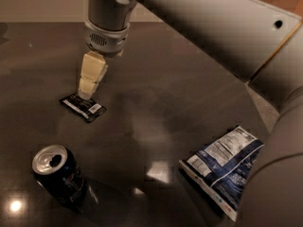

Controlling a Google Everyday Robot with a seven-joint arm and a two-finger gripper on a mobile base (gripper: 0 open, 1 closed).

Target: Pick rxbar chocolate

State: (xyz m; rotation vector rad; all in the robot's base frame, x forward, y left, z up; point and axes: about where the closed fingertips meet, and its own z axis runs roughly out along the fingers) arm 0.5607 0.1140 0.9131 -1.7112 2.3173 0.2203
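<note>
The rxbar chocolate [83,107] is a small flat black wrapper with white text and a white patch, lying on the dark table [156,89] at the left. My gripper [86,92] hangs from the arm well above the table by the bar's far end, its cream fingers [91,74] pointing down at it. From this side only one stack of finger segments shows. Whether the tips touch the bar is unclear.
A dark soda can [59,175] stands at the front left, close below the bar. A large dark blue crinkled chip bag [223,166] lies at the front right. The arm's grey links fill the upper right. The table's right edge runs diagonally past the bag.
</note>
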